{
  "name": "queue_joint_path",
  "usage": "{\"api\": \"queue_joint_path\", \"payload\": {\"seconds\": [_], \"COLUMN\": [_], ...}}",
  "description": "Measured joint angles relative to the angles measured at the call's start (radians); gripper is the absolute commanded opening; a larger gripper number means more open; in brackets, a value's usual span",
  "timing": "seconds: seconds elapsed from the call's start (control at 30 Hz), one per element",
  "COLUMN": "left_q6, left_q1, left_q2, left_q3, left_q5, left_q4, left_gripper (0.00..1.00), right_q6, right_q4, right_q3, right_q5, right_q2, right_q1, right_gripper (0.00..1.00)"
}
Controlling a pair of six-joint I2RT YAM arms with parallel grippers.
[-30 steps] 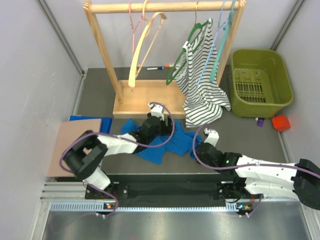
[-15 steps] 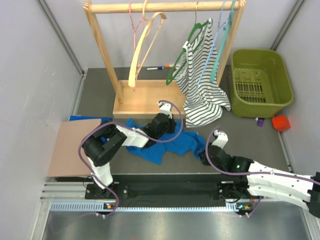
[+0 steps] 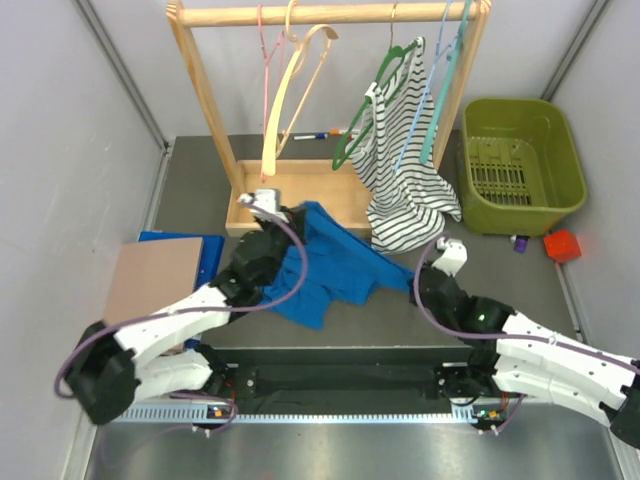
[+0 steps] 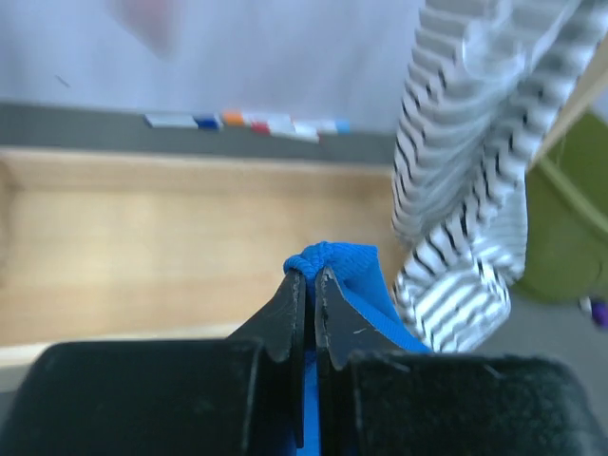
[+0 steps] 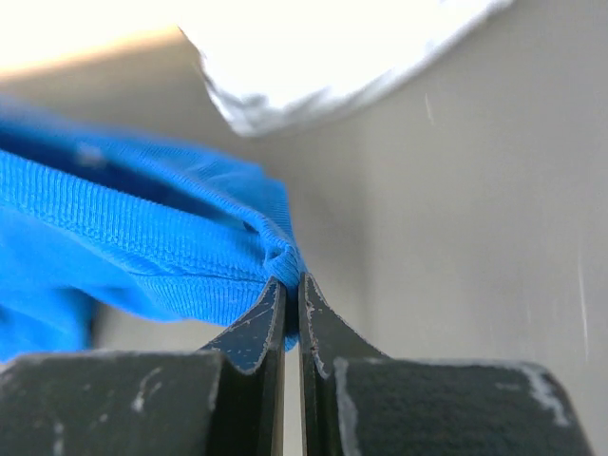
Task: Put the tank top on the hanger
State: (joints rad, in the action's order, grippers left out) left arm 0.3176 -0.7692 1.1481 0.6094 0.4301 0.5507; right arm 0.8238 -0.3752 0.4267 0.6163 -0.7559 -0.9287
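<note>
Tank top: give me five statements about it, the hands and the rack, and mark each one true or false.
1. The left hand is shut on a fold of the tank top. True.
2. The right hand is open and holds nothing. False: it is shut on a hem of the tank top.
3. The tank top hangs on the pink hanger. False: that hanger hangs bare on the rack, and the tank top is down in front of the rack, between the two hands.
4. The striped top hangs from the rack. True.
5. Both hands grip the same garment. True.
</note>
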Motion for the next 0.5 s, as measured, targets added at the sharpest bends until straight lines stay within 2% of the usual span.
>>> {"api": "queue_joint_path", "payload": {"seconds": [0.17,0.3,0.37,0.4,0.43,0.5], "left_q6": [-0.052,-0.028,-0.001,0.01,0.026,0.038], "left_q1": [0.037,0.038,0.039,0.039,0.039,0.04], "left_q2": [-0.271,-0.483,-0.552,-0.569,-0.584,-0.595], "left_q3": [-0.024,-0.119,-0.185,-0.215,-0.257,-0.319], "left_q5": [0.068,0.043,-0.01,-0.035,-0.08,-0.141], "left_q4": [-0.097,-0.202,-0.244,-0.256,-0.279,-0.33], "left_gripper": [0.0,0.02,0.16,0.5,0.65,0.85], "right_q6": [-0.089,-0.1,-0.097,-0.094,-0.089,-0.08], "right_q4": [0.016,0.023,0.027,0.027,0.024,0.012], "right_q3": [0.163,0.162,0.135,0.114,0.089,0.05], "right_q5": [0.044,0.058,0.055,0.048,0.04,0.022], "right_q2": [0.027,0.084,0.089,0.085,0.076,0.055], "right_q1": [0.022,0.022,0.022,0.022,0.022,0.022], "right_gripper": [0.0,0.0,0.0,0.01,0.04,0.32]}}
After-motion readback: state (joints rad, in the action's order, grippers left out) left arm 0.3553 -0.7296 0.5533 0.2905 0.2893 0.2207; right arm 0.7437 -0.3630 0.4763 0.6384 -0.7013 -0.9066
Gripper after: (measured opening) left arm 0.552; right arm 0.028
